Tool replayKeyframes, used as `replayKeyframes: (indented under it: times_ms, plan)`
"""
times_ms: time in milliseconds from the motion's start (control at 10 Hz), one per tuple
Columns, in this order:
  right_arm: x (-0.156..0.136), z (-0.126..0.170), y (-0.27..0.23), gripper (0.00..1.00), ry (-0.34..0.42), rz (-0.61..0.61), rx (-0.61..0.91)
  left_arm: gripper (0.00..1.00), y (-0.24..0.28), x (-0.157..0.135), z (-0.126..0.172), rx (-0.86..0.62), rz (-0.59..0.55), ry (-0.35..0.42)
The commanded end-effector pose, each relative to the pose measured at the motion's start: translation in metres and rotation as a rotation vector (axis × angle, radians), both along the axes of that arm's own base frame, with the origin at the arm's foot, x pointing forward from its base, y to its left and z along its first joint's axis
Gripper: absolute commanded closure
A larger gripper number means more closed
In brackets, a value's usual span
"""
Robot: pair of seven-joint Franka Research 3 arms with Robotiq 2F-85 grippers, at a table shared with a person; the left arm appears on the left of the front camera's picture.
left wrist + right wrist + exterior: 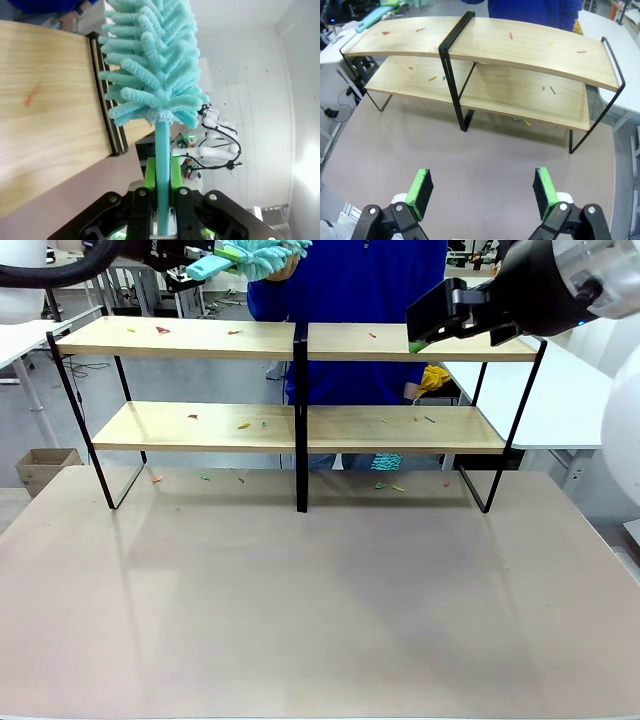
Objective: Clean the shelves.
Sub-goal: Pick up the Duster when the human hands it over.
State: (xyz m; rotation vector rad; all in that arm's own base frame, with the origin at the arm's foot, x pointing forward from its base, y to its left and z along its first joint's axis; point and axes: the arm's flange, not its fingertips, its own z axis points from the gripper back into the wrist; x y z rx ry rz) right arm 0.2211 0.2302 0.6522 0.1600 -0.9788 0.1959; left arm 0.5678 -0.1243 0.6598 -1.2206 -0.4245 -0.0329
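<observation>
The shelves [200, 338] are set at the far part of the beige tabletop [320, 610], and small coloured scraps [162, 330] are scattered over both boards and on the tabletop beneath them. Above the left half of the shelves' top board, the left gripper [162, 192] is clamped tight on the teal handle of a fluffy duster [150, 65], whose head is held near the shelves' central post. The right gripper [482, 192] is held in front of the right half of the shelves' top board, its green pads [420, 192] spread wide with nothing between them.
</observation>
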Motion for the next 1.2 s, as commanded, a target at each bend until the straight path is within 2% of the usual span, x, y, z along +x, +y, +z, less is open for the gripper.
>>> replayKeyframes:
  times_ms: [0,200,400,500,600,800,900,1000,1100]
  plan:
    - [0.001,0.000,-0.001,0.00,-0.001,-0.004,0.000,1.00,0.046,-0.051,0.024,0.065,-0.066,-0.114]
    - [0.001,0.000,-0.001,0.00,-0.001,-0.004,0.000,1.00,0.135,-0.130,0.056,0.231,-0.093,-0.240]
    - [0.001,0.000,-0.001,0.00,-0.001,-0.004,0.000,1.00,0.239,-0.204,0.059,0.416,-0.045,-0.281]
    - [0.001,0.000,-0.001,0.00,-0.001,-0.004,0.000,1.00,0.287,-0.236,0.054,0.407,0.012,-0.283]
    - [0.001,0.000,-0.001,0.00,-0.001,-0.004,0.000,1.00,0.338,-0.266,0.046,0.336,0.123,-0.288]
    - [0.001,0.000,-0.001,0.00,-0.001,-0.004,0.000,1.00,0.406,-0.303,0.024,0.242,0.289,-0.245]
    - [0.001,0.000,-0.001,0.00,-0.001,-0.004,0.000,1.00,0.424,-0.311,0.013,0.214,0.344,-0.215]
    - [0.001,0.000,-0.001,0.00,-0.001,-0.004,0.000,1.00,0.431,-0.311,0.002,0.186,0.299,-0.188]
    - [0.001,0.000,-0.001,0.00,-0.001,-0.004,0.000,1.00,0.432,-0.327,0.014,0.268,0.304,-0.206]
